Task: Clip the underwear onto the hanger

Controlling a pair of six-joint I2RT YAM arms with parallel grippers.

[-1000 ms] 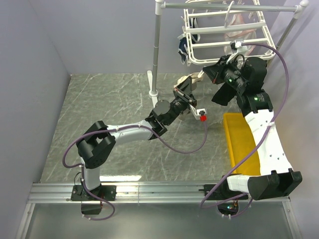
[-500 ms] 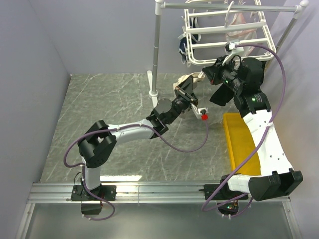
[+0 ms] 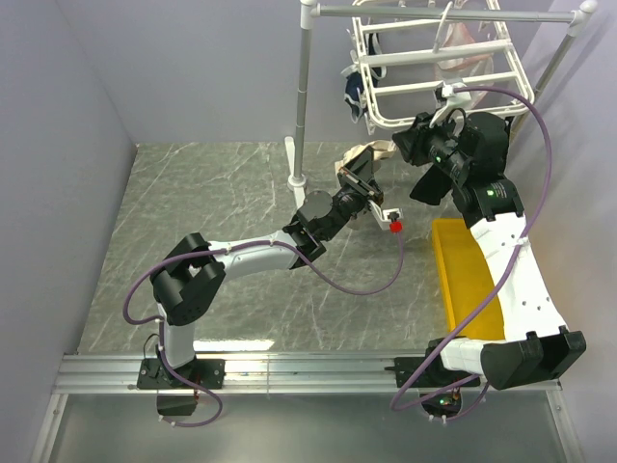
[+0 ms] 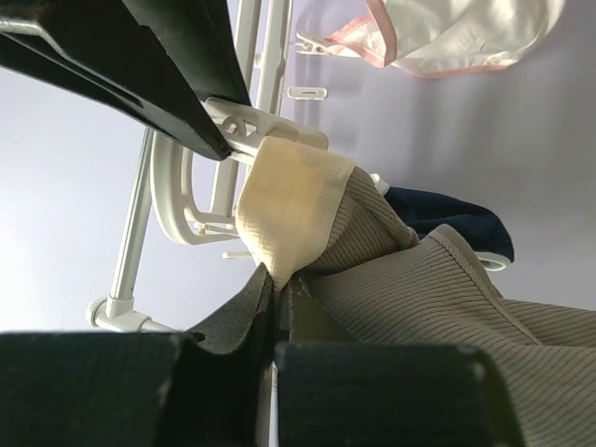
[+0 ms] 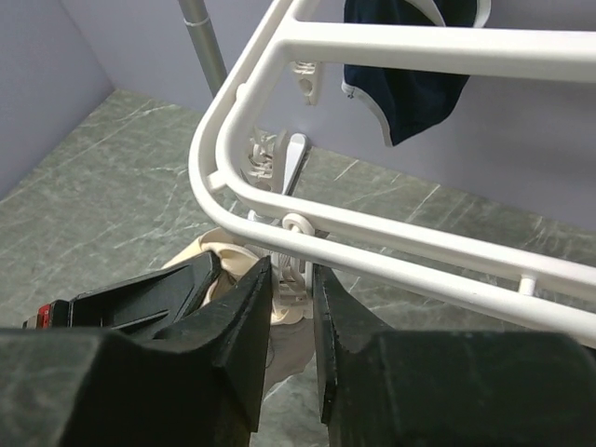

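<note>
Left gripper clamped on the underwear, whose waistband rises straight up from its jaws to frame centre, touching the clip the right gripper is releasing under the hanger.

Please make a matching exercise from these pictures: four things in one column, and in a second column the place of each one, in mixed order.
Things:
1. underwear
2. navy briefs
3. yellow tray
4. clip

Places:
A. hanging from the hanger
B. on the table
C. between the fingers of the right gripper
D. pinched in the fingers of the left gripper

Pairs: 1-D, 2-A, 3-B, 4-C.
</note>
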